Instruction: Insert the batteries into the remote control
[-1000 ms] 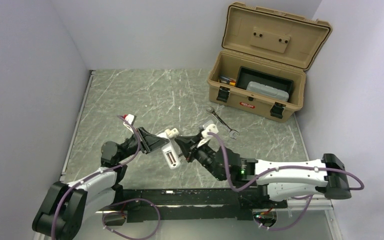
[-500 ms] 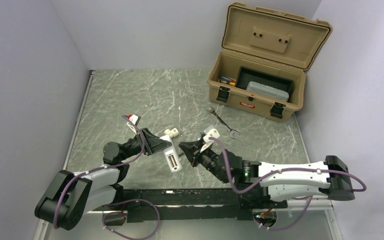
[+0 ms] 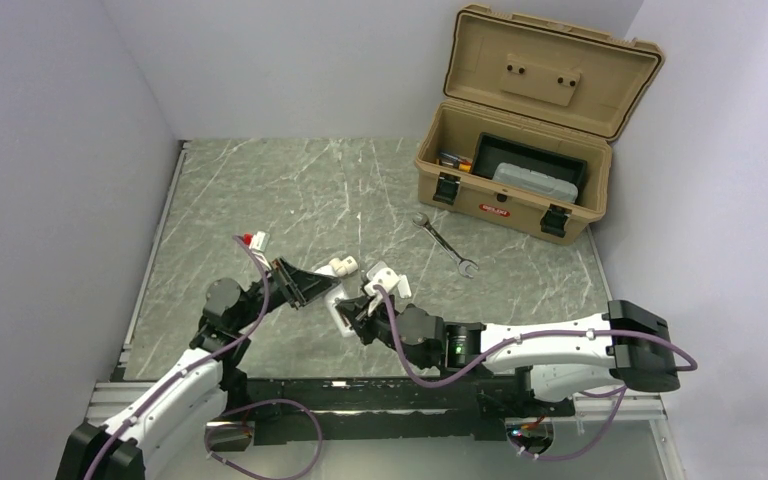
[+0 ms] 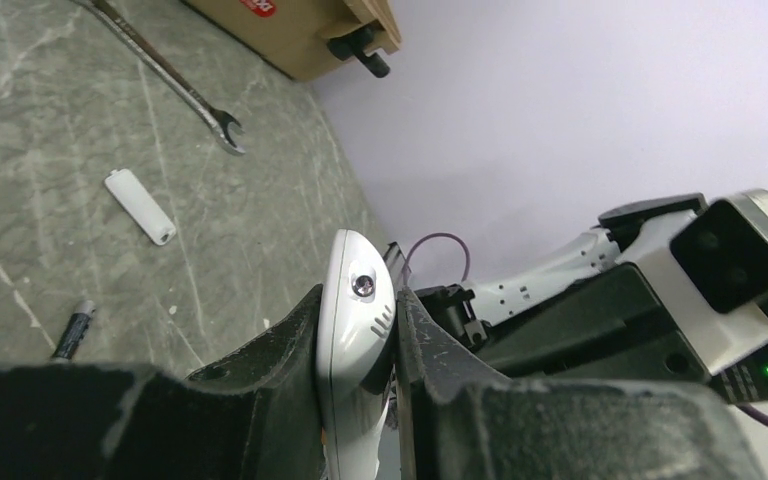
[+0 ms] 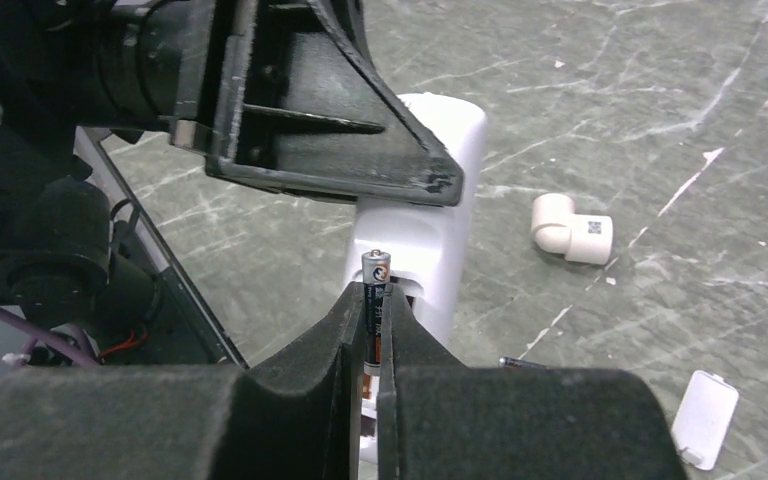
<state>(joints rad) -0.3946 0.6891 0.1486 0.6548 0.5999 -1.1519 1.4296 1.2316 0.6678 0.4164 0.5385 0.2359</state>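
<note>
My left gripper (image 3: 316, 289) (image 4: 358, 312) is shut on the white remote control (image 3: 346, 314) (image 4: 352, 345) and holds it edge-on above the table. In the right wrist view the remote (image 5: 428, 240) stands just beyond my right gripper (image 5: 372, 312), with its back towards it. My right gripper (image 3: 364, 309) is shut on a slim dark battery (image 5: 375, 300), whose tip stands up against the remote's open back. A second battery (image 5: 521, 363) (image 4: 73, 328) lies on the table beside the remote.
A white battery cover (image 4: 140, 206) (image 5: 706, 418) lies on the table. A white pipe fitting (image 3: 343, 266) (image 5: 571, 228) sits just behind the remote. A silver wrench (image 3: 444, 243) lies further right. An open tan toolbox (image 3: 520, 150) stands at the back right.
My right gripper has moved down with the battery, right up to the remote. My left gripper has shifted slightly, still holding the remote.
</note>
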